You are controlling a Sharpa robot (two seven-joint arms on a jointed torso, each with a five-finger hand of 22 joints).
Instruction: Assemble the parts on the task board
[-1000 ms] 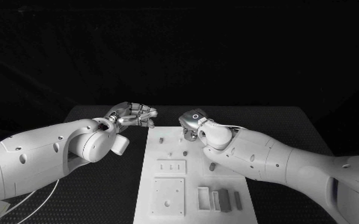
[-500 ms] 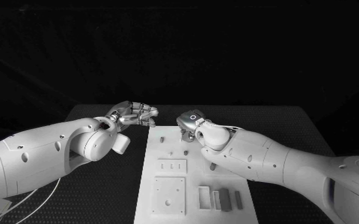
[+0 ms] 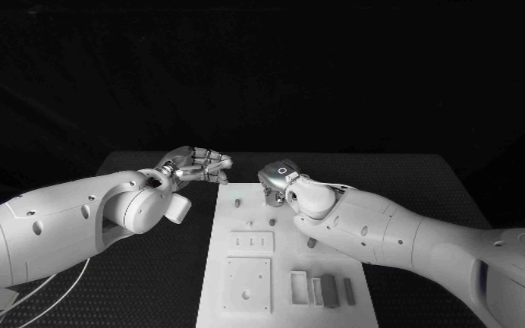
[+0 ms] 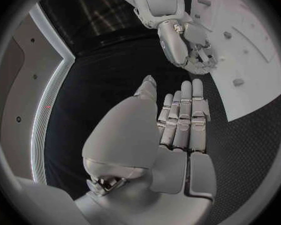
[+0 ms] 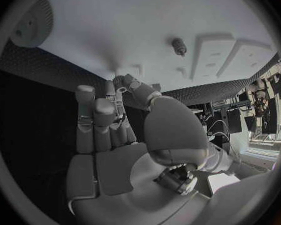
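We take the task board [image 3: 287, 267] first: white plate, middle of the black table [image 3: 426, 176], running from the far centre toward the robot. Small grey parts [image 3: 329, 292] lie in a row at its near right end, beside a slotted block; a few short pegs stand nearer the far end, one of them [image 5: 178, 46] plain in the right wrist view. We judge the loose pieces are parked at the near end as stock, with the pegs and recessed plates as the seats to fill, so assembly looks barely begun. Right hand [image 3: 278, 184] sits over the board's far end, arm reaching in across the right side; its fingers are curled, thumb meeting a fingertip. We see a small ribbed part between them, pinched at the tips. Left hand [image 3: 199, 166] hovers just off the board's far left corner above the table, fingers extended side by side, holding nothing, apparently waiting clear of the work.
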